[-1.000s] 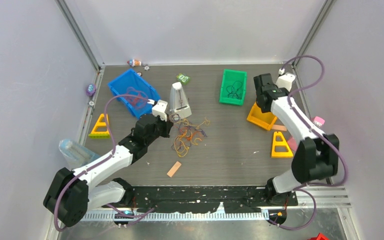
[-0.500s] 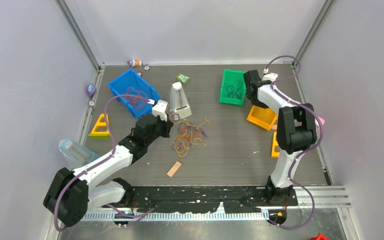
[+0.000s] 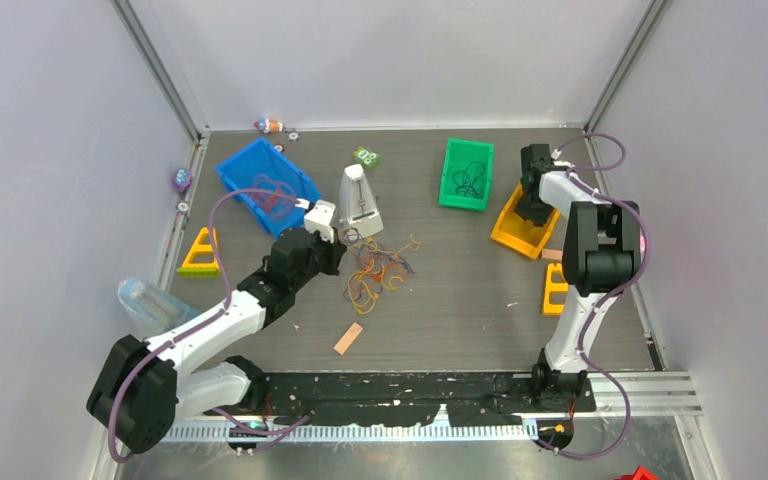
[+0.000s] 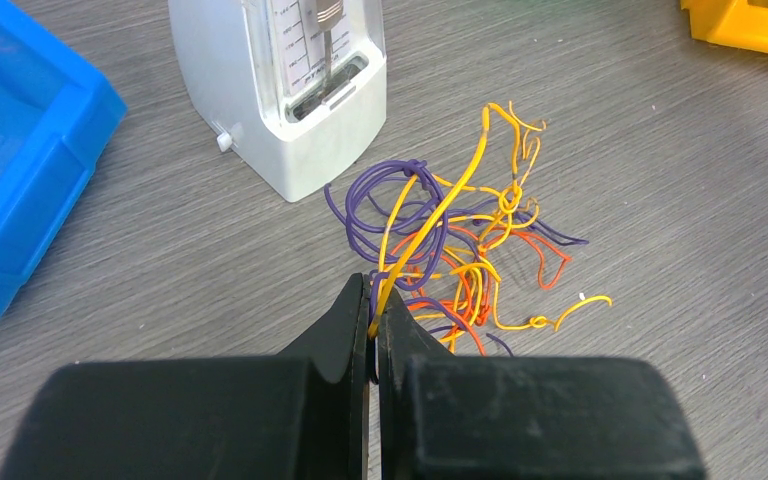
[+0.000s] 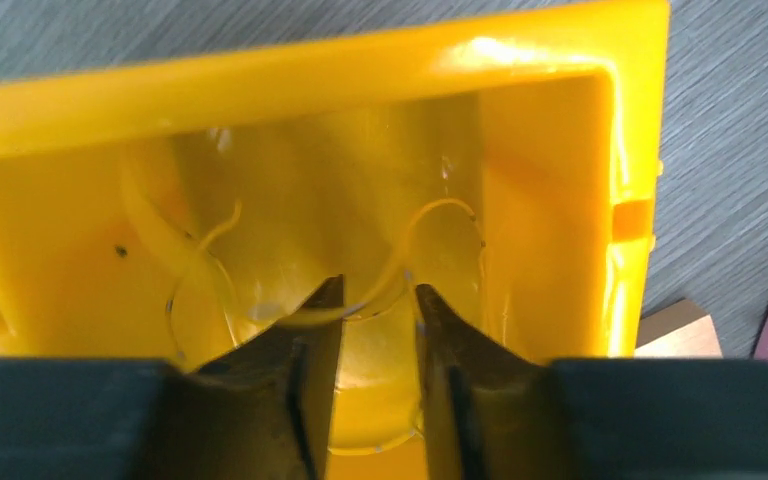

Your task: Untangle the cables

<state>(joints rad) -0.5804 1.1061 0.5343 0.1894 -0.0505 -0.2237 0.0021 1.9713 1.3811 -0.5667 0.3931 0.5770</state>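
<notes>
A tangle of thin purple, yellow and orange cables (image 4: 460, 250) lies on the grey table (image 3: 460, 300) in front of the white metronome (image 4: 280, 90); the top view shows this tangle (image 3: 375, 268) mid-table. My left gripper (image 4: 373, 300) is shut on a yellow cable (image 4: 440, 205) that rises out of the tangle's near edge, with a purple strand beside it. My right gripper (image 5: 378, 295) is open down inside the yellow bin (image 5: 550, 200). A loose yellow cable (image 5: 438, 203) lies inside the bin and drapes across the left fingertip (image 5: 325, 300). From above, the right gripper (image 3: 531, 210) is in the yellow bin (image 3: 513, 236).
A blue bin (image 3: 250, 170) with a red cable (image 3: 276, 194) stands at the back left. A green bin (image 3: 452, 190) holds black cables (image 3: 471, 181). Yellow triangular blocks (image 3: 200, 255) (image 3: 558, 290), a tan strip (image 3: 348, 338) and a clear bottle (image 3: 148, 300) lie around.
The right arm lowered its gripper into the yellow bin, where its jaws now stand apart. The left arm has not moved.
</notes>
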